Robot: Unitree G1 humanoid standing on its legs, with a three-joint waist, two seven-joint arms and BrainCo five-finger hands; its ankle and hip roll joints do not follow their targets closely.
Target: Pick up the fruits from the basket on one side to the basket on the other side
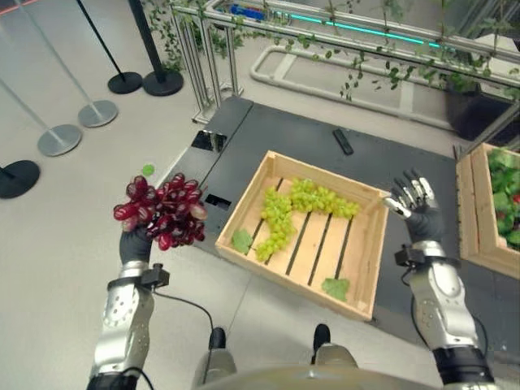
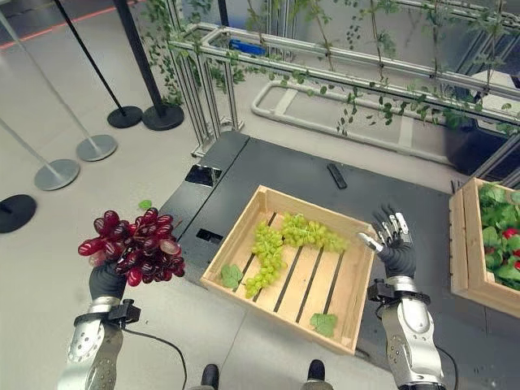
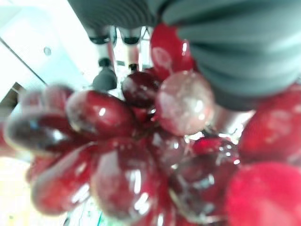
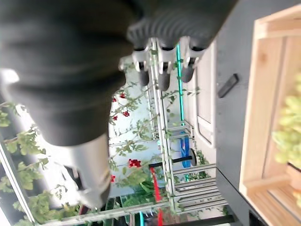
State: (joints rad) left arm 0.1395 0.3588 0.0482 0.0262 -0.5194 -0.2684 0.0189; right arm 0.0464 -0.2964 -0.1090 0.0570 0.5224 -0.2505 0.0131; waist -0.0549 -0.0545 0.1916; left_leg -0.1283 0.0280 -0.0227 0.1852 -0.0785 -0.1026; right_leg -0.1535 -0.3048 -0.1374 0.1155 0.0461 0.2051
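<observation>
My left hand (image 1: 135, 244) is raised at the left, over the pale floor, shut on a bunch of red grapes (image 1: 162, 210) that bulges above it. Up close the red grapes (image 3: 136, 155) crowd the left wrist view. A wooden crate (image 1: 244, 205) lies in the middle on a dark table, holding a bunch of green grapes (image 1: 296, 205) and two green leaves. My right hand (image 1: 416, 205) hovers open beside the crate's right wall, fingers (image 4: 162, 70) spread and holding nothing.
A second wooden crate (image 1: 470, 213) with leafy greens and red fruit stands at the far right. A black remote (image 1: 343, 141) lies on the table behind the middle crate. Stanchion bases (image 1: 59, 140) stand at the left, a metal trellis with vines (image 1: 325, 41) behind.
</observation>
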